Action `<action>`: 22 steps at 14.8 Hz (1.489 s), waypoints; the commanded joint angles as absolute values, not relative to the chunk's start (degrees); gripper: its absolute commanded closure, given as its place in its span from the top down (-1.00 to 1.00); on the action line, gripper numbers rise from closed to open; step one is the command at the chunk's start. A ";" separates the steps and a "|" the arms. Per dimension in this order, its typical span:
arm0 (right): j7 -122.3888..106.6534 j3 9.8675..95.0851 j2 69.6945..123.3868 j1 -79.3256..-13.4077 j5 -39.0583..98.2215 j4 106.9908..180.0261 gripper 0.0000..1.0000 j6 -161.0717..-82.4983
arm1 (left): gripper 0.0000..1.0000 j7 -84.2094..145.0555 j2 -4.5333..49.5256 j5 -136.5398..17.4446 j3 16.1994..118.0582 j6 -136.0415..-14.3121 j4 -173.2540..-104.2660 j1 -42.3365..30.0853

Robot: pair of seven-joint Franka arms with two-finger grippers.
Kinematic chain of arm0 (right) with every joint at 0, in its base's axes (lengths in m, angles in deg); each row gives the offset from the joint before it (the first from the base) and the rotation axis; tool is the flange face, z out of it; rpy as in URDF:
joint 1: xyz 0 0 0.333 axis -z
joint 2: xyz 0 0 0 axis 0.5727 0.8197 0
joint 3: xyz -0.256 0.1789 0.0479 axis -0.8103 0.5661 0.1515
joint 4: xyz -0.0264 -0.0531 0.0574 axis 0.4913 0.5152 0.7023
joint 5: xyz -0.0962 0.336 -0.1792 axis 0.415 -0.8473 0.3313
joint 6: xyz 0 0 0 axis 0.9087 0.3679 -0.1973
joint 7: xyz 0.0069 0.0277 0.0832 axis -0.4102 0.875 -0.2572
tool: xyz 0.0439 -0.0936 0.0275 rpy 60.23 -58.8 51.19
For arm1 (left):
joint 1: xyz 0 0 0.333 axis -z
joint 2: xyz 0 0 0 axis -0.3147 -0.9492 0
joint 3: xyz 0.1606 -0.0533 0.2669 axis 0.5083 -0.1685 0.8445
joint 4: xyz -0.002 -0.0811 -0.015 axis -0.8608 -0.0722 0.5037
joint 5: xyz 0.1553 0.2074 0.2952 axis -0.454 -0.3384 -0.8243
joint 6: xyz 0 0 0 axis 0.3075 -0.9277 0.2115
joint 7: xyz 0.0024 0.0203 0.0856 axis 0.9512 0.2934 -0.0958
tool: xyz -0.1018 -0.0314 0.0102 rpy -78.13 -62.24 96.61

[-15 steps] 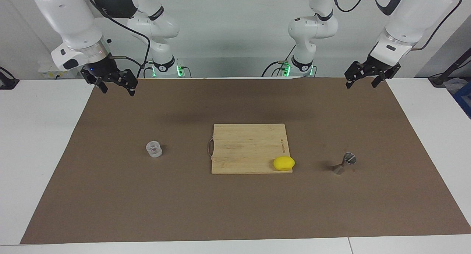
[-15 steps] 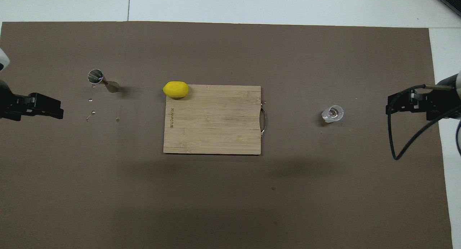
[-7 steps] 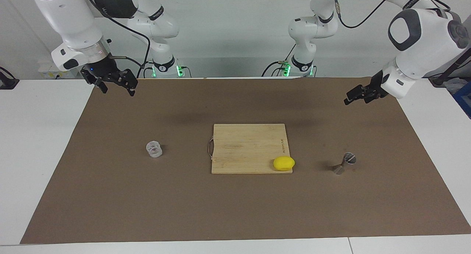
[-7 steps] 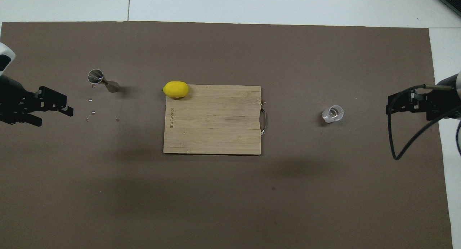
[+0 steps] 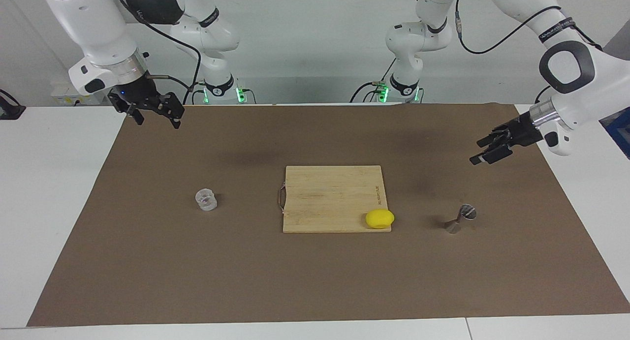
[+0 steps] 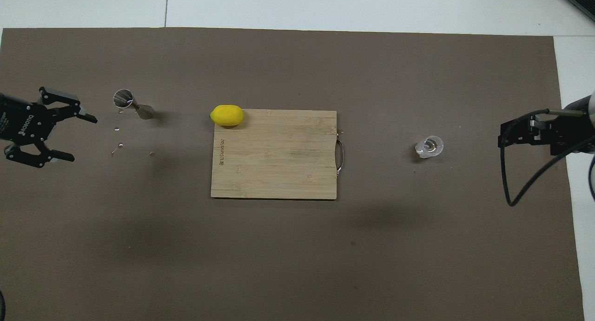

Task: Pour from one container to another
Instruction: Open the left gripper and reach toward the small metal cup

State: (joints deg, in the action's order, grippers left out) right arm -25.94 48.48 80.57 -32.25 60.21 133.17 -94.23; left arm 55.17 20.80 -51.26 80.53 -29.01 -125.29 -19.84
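Observation:
The clear squat cup (image 5: pixel 206 200) stands on the brown mat toward the right arm's end; it also shows in the overhead view (image 6: pixel 430 147). The small metal jigger (image 5: pixel 460 219) stands upright toward the left arm's end, with its mouth showing in the overhead view (image 6: pixel 123 98). My left gripper (image 5: pixel 485 153) is open and empty in the air over the mat beside the jigger, apart from it (image 6: pixel 82 140). My right gripper (image 5: pixel 157 121) is open and empty, waiting over the mat's edge at its own end (image 6: pixel 502 140).
A wooden cutting board (image 5: pixel 330 192) with a metal handle lies mid-table (image 6: pixel 279 163). A yellow lemon (image 5: pixel 379 218) rests on the board's corner nearest the jigger (image 6: pixel 227 115). A few small shiny specks (image 6: pixel 120 145) lie on the mat by the jigger.
My left arm has swung down and its gripper has moved out over the mat toward the jigger, turning so its open fingers show. The right arm has not moved.

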 commanded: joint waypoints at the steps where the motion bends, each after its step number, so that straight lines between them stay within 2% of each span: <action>1: -24.92 48.79 79.44 -31.69 60.35 134.50 1.00 -94.63 | 1.00 69.60 20.08 -42.71 81.32 -34.94 -129.04 -20.53; 4: -24.92 48.79 79.44 -31.69 60.35 134.50 1.00 -94.63 | 1.00 81.05 19.03 -31.55 81.32 -42.59 -133.26 -22.38; 7: -24.92 48.79 79.44 -31.69 60.35 134.50 1.00 -94.63 | 1.00 82.39 15.86 -22.92 81.23 -44.45 -134.93 -24.75; 11: -24.66 48.79 79.35 -31.51 60.35 134.59 1.00 -94.37 | 1.00 81.78 14.46 -13.34 81.05 -47.27 -139.32 -24.76; 22: -24.92 49.67 79.35 -32.66 61.58 134.50 1.00 -95.24 | 1.00 80.72 12.25 -5.15 80.53 -55.62 -140.39 -21.33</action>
